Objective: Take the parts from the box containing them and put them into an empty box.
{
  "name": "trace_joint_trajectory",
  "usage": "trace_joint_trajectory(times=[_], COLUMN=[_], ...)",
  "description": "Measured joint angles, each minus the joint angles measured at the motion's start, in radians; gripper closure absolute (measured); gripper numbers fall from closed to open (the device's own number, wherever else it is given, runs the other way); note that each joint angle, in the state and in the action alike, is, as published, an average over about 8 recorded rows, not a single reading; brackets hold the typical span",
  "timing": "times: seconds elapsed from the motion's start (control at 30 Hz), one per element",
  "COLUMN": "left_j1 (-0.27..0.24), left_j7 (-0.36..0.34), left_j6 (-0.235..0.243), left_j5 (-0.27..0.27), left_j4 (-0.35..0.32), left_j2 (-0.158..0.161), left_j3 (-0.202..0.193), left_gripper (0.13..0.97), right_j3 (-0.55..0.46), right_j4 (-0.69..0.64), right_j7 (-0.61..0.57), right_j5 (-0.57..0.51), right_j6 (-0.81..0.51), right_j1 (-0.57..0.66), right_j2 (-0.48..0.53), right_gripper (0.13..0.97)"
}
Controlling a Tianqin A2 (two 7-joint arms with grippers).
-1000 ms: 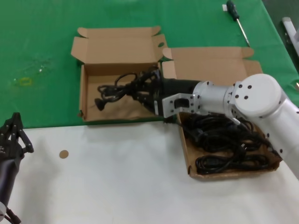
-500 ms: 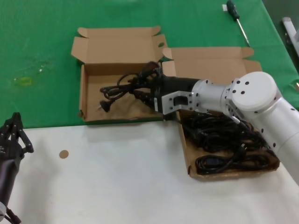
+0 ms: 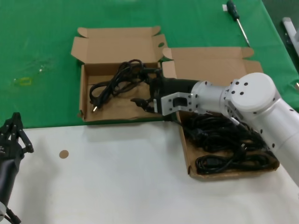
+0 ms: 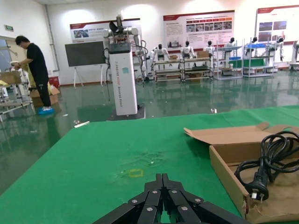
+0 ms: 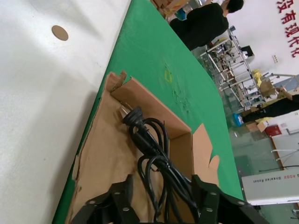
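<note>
On the right, a shallow cardboard box (image 3: pixel 185 151) holds a pile of several black power cables (image 3: pixel 224 140). The left cardboard box (image 3: pixel 83 93), lid folded back, holds one black cable (image 3: pixel 114 84) lying loose on its floor. My right gripper (image 3: pixel 142 87) reaches into that left box from the right and stands open. In the right wrist view the cable (image 5: pixel 147 135) runs between the spread fingers of the right gripper (image 5: pixel 161 186), which do not clamp it. My left gripper (image 3: pixel 14 128) is parked at the near left, shut (image 4: pixel 162 179).
A screwdriver (image 3: pixel 237 18) lies on the green cloth (image 3: pixel 42 56) at the back right. A small brown disc (image 3: pixel 63 153) sits on the white surface in front. The left wrist view shows the left box's side wall (image 4: pixel 224 163) and the cable's plug (image 4: pixel 259 189).
The right gripper opened and let go of the cable. The cable dropped and spread toward the back left of the left box. The left arm has not moved.
</note>
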Motion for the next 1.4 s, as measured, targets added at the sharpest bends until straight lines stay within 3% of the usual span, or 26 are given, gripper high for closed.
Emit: trace_joint_trajectory(times=[0.23,0.5,0.63,0.9,1.2,1.4], left_j1=[0.000,0.000,0.000,0.000,0.000,0.000], left_j7=[0.000,0.000,0.000,0.000,0.000,0.000], left_j6=[0.000,0.000,0.000,0.000,0.000,0.000], left_j5=[0.000,0.000,0.000,0.000,0.000,0.000], left_j4=[0.000,0.000,0.000,0.000,0.000,0.000], left_j2=[0.000,0.000,0.000,0.000,0.000,0.000], left_j3=[0.000,0.000,0.000,0.000,0.000,0.000], left_gripper=[0.945,0.945,0.945,0.945,0.926,0.915], right_j3=[0.004,0.027,0.042,0.069,0.081,0.105], right_j4=[0.072,0.208,0.277,0.360,0.376,0.401], right_j7=[0.057,0.127,0.155,0.173,0.188,0.225], right_j5=[-0.007,-0.001,0.008,0.033,0.043,0.060], right_j6=[-0.007,-0.010,-0.011,-0.015,0.000,0.039], right_j1=[-0.027,-0.089,-0.125,-0.175,-0.197,-0.241], right_j2=[0.044,0.119,0.158,0.208,0.208,0.199], right_gripper=[0.609,0.395,0.395,0.235,0.148,0.143])
